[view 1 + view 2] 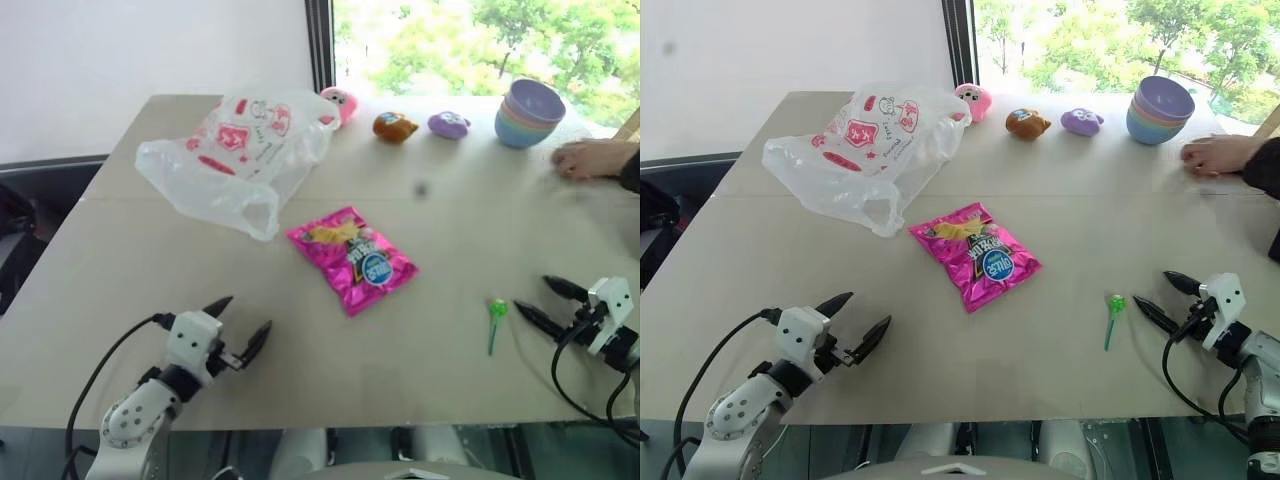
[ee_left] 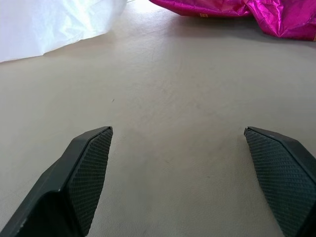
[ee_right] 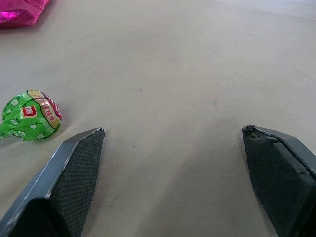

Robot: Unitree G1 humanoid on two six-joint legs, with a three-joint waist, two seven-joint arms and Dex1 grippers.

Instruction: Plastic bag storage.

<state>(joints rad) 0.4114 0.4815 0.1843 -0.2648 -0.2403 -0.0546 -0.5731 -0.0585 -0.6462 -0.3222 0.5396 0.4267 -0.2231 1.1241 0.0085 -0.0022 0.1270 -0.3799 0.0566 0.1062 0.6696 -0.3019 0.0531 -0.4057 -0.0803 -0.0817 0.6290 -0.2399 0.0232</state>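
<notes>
Both grippers, left point(image 1: 243, 320) and right point(image 1: 541, 301), hover spread and empty; plastic bag point(image 1: 238, 155) at eleven o'clock could slide or tear when pinched.

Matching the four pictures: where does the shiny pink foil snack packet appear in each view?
Left eye: shiny pink foil snack packet, table centre.
Right eye: centre.
Left wrist: beyond the fingers.
Right wrist: a corner showing.
Shared landmark: green-wrapped lollipop.
</notes>
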